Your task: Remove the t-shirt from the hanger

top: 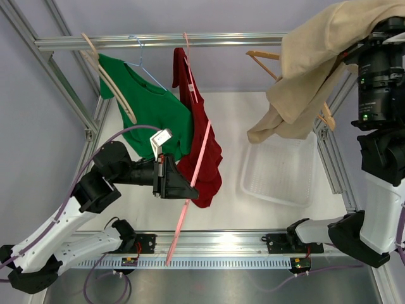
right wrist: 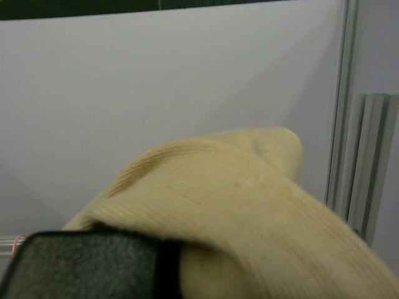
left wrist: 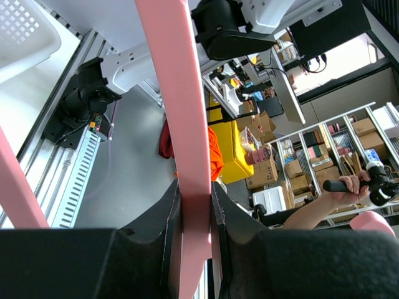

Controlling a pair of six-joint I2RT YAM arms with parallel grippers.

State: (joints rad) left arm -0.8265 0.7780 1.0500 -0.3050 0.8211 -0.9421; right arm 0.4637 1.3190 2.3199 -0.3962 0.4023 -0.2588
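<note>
A red t-shirt (top: pixel 215 166) hangs on a pink hanger (top: pixel 204 147) from the top rail (top: pixel 209 41). My left gripper (top: pixel 191 189) is shut on another pink hanger's long bar (left wrist: pixel 177 93), which runs between its jaws (left wrist: pixel 194 193). At the upper right, a beige t-shirt (top: pixel 316 57) is lifted high and drapes over a wooden hanger (top: pixel 262 60), hiding most of it. In the right wrist view my right gripper (right wrist: pixel 168 265) is shut on the beige t-shirt's ribbed cloth (right wrist: pixel 249 205), with one dark finger (right wrist: pixel 87 265) showing. In the top view the cloth hides that gripper.
A green t-shirt (top: pixel 155 107) hangs on a blue hanger (top: pixel 104 76) at the left, close behind my left gripper. A white perforated basket (top: pixel 278 171) sits on the floor under the beige t-shirt. Metal frame posts (top: pixel 69 88) border both sides.
</note>
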